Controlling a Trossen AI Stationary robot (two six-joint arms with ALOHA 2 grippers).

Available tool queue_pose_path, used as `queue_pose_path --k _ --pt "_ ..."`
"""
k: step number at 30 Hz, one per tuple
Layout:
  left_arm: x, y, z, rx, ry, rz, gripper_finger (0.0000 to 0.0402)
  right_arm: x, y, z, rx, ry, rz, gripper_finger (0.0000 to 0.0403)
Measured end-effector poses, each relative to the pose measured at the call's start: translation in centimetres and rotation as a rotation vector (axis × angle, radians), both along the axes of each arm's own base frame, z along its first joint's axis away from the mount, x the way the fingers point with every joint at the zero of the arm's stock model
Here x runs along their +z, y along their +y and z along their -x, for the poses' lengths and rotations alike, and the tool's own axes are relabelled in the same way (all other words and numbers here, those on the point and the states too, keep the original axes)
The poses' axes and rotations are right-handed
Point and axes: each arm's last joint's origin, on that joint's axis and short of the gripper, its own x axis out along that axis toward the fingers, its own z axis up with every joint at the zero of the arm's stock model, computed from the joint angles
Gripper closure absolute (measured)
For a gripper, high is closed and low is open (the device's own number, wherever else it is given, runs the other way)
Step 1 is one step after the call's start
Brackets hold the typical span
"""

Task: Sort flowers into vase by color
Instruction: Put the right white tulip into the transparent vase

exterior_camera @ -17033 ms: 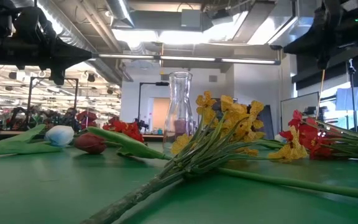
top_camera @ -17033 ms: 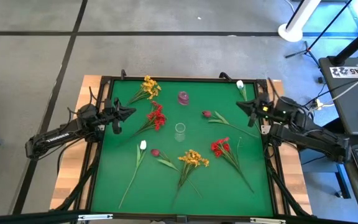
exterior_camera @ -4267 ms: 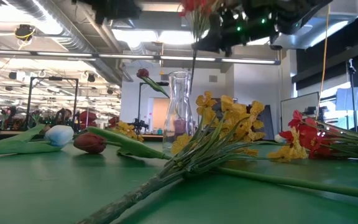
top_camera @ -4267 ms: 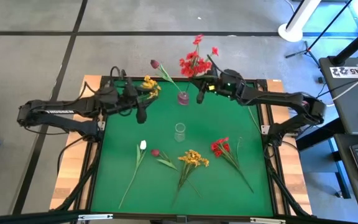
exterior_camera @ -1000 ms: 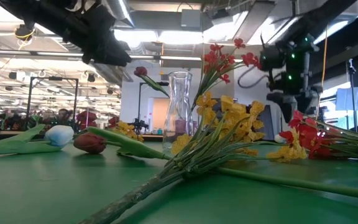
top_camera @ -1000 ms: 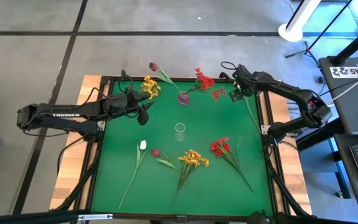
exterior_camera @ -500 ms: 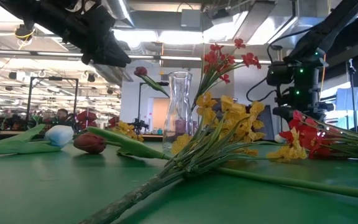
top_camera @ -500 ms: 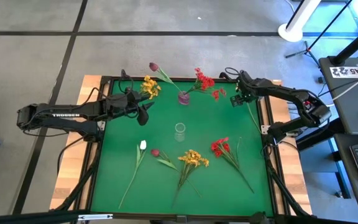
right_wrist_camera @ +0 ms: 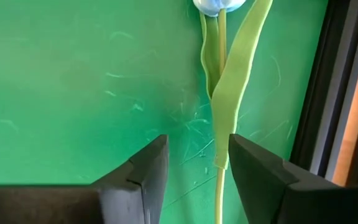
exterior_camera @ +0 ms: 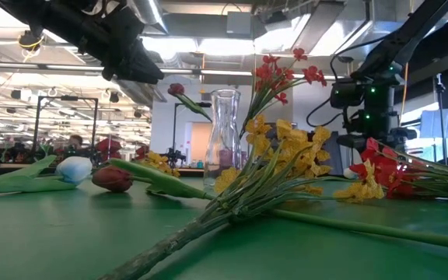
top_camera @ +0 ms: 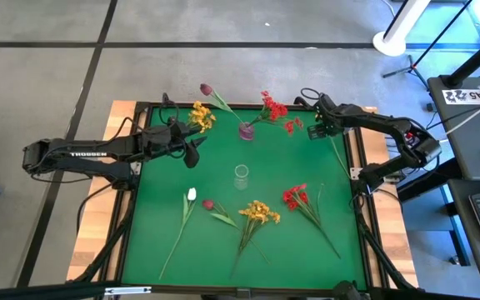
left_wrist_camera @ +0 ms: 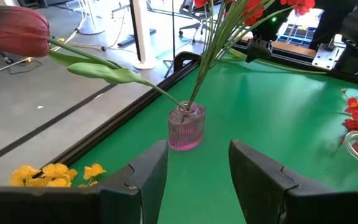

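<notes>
hovering over the far right corner of the green desk (top_camera: 157,242), the right pincer (top_camera: 314,132) is seen with its fingers parted and nothing held between them. directly below it, in the right wrist view, a white bud (right_wrist_camera: 219,6) is seen on a green stem with a long leaf, lying flat on the mat just beside the desk's dark right edge. the stem's long axis is judged to run along that edge, toward the near side, and it passes a little to one side of the gap between the fingers rather than through its middle; a small sideways shift would be called for before a descent. this flower is far nearer the right arm than the left.

the left pincer (top_camera: 188,150) is held above the far left part of the desk, also open and empty, facing the small pink vase (left_wrist_camera: 186,127). a maroon bud (left_wrist_camera: 16,31) and red blossoms (top_camera: 272,107) already stand in that vase. a clear vase (top_camera: 241,176) stands empty at mid-desk. yellow blossoms (top_camera: 199,115), another white bud (top_camera: 192,194), a second maroon bud (top_camera: 208,203), more yellow (top_camera: 258,212) and more red (top_camera: 294,197) lie unsorted.
</notes>
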Motion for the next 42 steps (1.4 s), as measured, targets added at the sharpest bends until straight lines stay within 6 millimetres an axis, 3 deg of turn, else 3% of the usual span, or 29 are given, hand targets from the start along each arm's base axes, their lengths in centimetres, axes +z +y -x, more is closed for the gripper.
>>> queue_pose_path --k 11,17,24,27,33,38,42 --pt "0.0 0.0 0.0 -0.008 0.014 -0.019 0.0237 0.0 -0.1 0.0 -0.038 -0.012 0.011 0.0176" --pt "-0.1 0.0 0.0 -0.008 0.023 -0.016 0.0237 0.1 -0.2 -0.2 -0.118 -0.074 0.016 0.0169" --pt "-0.2 0.0 0.1 -0.01 0.038 -0.013 0.0237 0.7 0.6 -3.9 0.048 -0.394 -0.015 0.017" --pt "-0.4 -0.1 0.1 -0.023 0.057 -0.002 0.0237 0.5 2.3 -5.3 0.095 -0.406 -0.083 0.017" --pt "-0.7 -0.1 0.2 -0.033 0.088 0.012 0.0237 -0.1 8.3 -7.5 0.127 -0.205 -0.121 0.017" --pt "-0.7 -0.1 0.3 -0.033 0.091 0.013 0.0237 -0.3 12.8 -7.9 0.035 -0.065 -0.034 0.0171" --pt "-0.8 -0.1 0.3 -0.033 0.093 0.014 0.0237 -0.2 14.6 -7.4 -0.059 -0.008 0.075 0.0171"
